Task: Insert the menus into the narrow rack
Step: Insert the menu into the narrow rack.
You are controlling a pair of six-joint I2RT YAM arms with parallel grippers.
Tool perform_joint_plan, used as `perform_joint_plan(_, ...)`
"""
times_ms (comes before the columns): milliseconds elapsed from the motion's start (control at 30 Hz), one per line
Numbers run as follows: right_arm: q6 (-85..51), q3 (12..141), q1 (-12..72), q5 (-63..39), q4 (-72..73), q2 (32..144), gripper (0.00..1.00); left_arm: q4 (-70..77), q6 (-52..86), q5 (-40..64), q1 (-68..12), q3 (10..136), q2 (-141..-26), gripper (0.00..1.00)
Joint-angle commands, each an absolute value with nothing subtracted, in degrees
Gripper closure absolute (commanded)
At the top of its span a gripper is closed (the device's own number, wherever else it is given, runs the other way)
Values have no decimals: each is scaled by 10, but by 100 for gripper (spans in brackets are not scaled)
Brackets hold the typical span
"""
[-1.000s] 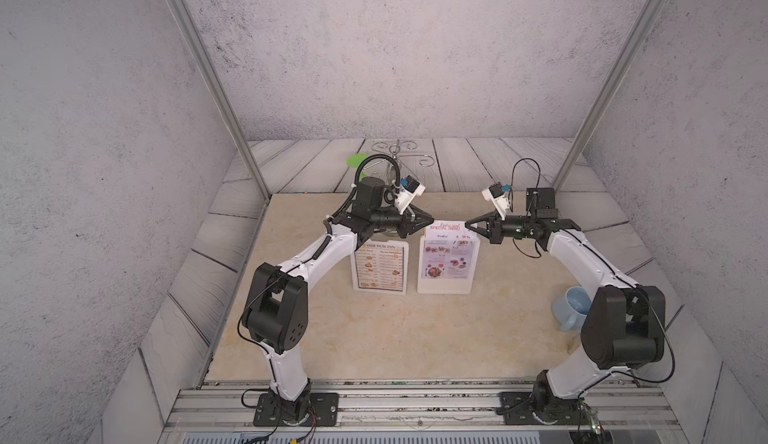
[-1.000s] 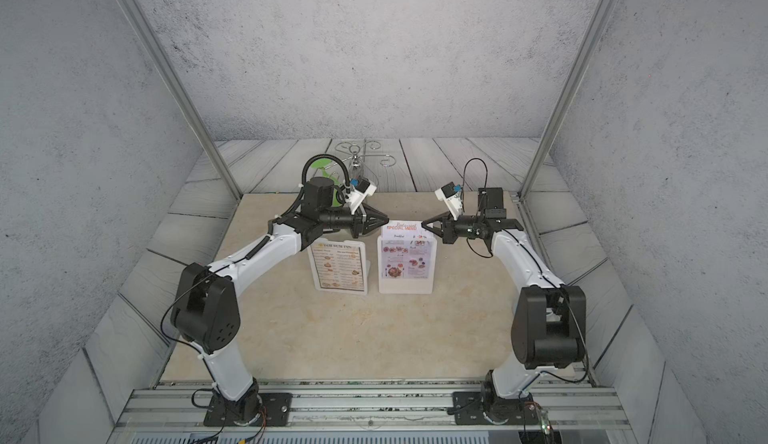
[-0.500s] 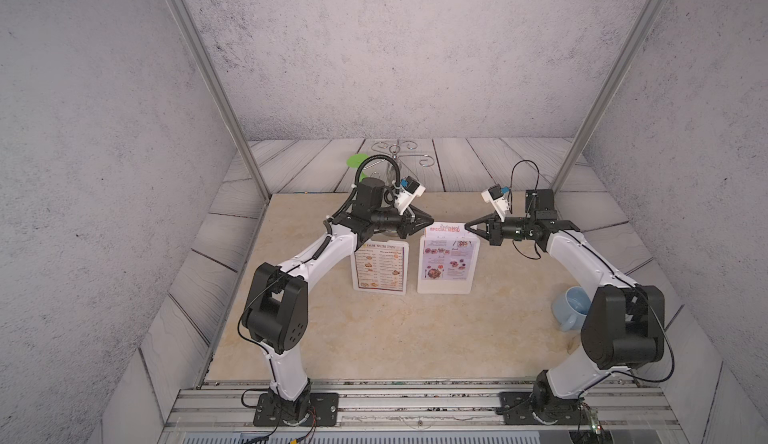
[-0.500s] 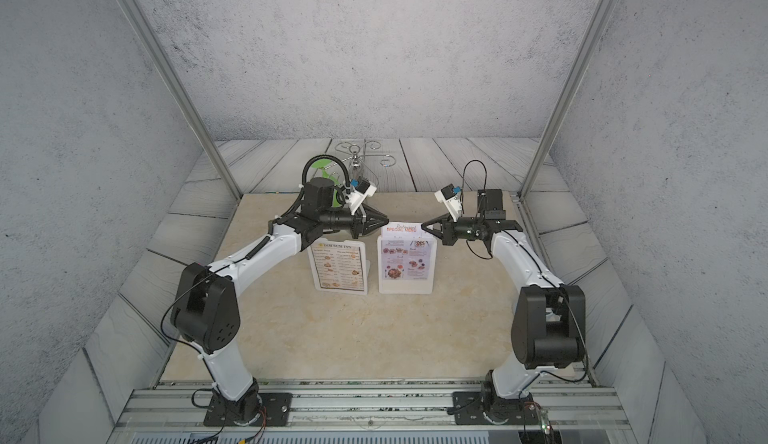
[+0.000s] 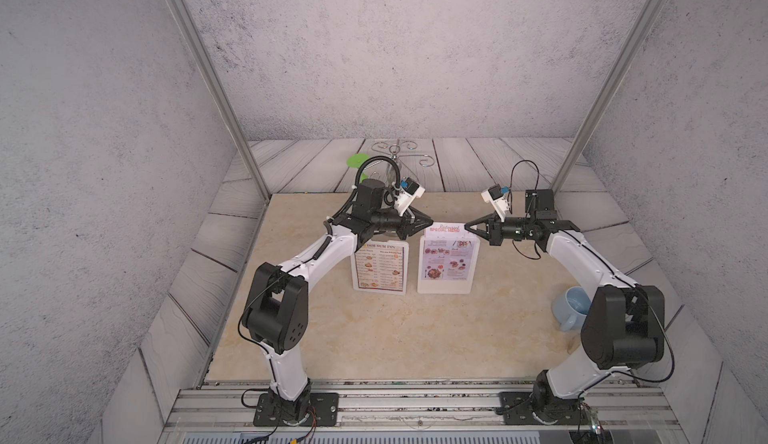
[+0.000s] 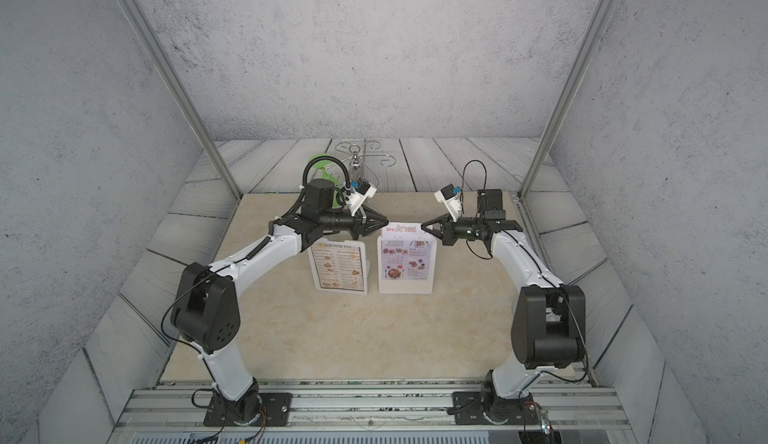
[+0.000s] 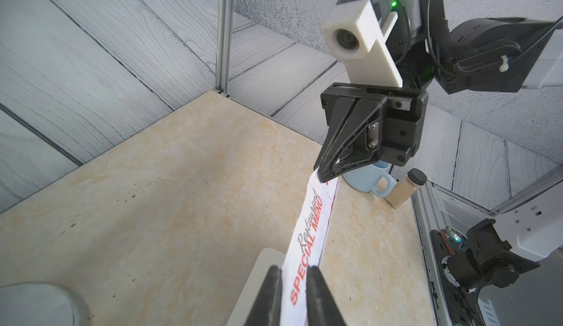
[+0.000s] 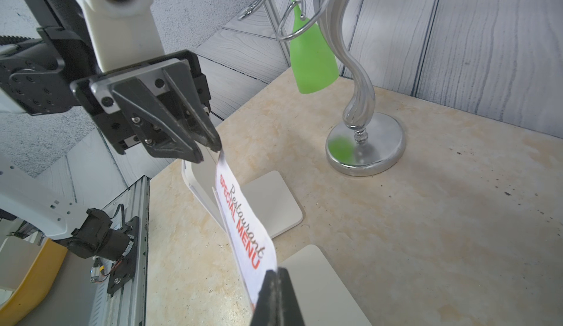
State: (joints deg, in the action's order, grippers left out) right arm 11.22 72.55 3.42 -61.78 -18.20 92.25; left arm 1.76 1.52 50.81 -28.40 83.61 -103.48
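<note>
Count: two menus, two white racks, my two grippers, one mug, one capped bottle, one chrome stand carrying one green glass.

Left: my left gripper point(image 5: 430, 222) reaches in level. Its jaws are a narrow slit apart and straddle the left top corner of the lilac sheet. A gap shows beside the paper, so I do not call it a pinch. Behind it, at the back edge, is the chrome stand point(image 8: 359, 95). The green glass point(image 8: 312, 62) hangs upside down from one of its hooks.

Below that gripper: the left rack point(image 5: 407, 269), upright, with the DIM SUM INN menu point(image 5: 380, 265) seated in it. Its title reads "DIM SUM INN"; the smaller print is too small to read.

Just beside, rightward: the right rack point(image 5: 444, 288), with the SPECIAL MENU sheet point(image 5: 446, 261) standing in it. The title strip pokes above the rack's top edge. It reads "Restaurant" in grey script over "SPECIAL MENU" in red. The strip spans between my grippers.

Right: my right gripper point(image 5: 466, 227), jaws clamped flat on the sheet's other top corner.

Far right: a pale blue mug point(image 5: 575, 307) near my right elbow, and the black-capped bottle point(image 7: 403, 188) just beside its handle.
</note>
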Motion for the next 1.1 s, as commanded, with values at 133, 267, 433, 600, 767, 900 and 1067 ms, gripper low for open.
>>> perform_joint_plan(133, 120, 727, 37, -635, -189, 889, 96, 24, 16, 525, -286, 838, -1030, 81)
perform_joint_plan(267, 123, 726, 38, -632, -192, 891, 96, 23, 16, 525, -286, 838, -1031, 81)
perform_joint_plan(433, 123, 728, 38, -622, -193, 889, 89, 19, 13, 526, -286, 838, -1031, 81)
perform_joint_plan(600, 120, 733, 37, -619, -193, 887, 84, 18, 11, 524, -285, 837, -1031, 81)
perform_joint_plan(767, 114, 734, 38, -617, -188, 882, 81, 18, 11, 526, -286, 838, -1033, 81)
perform_joint_plan(900, 100, 735, 37, -617, -176, 872, 73, 18, 12, 525, -286, 839, -1033, 81)
perform_joint_plan(1067, 83, 736, 37, -609, -162, 856, 65, 11, 8, 520, -286, 842, -1032, 81)
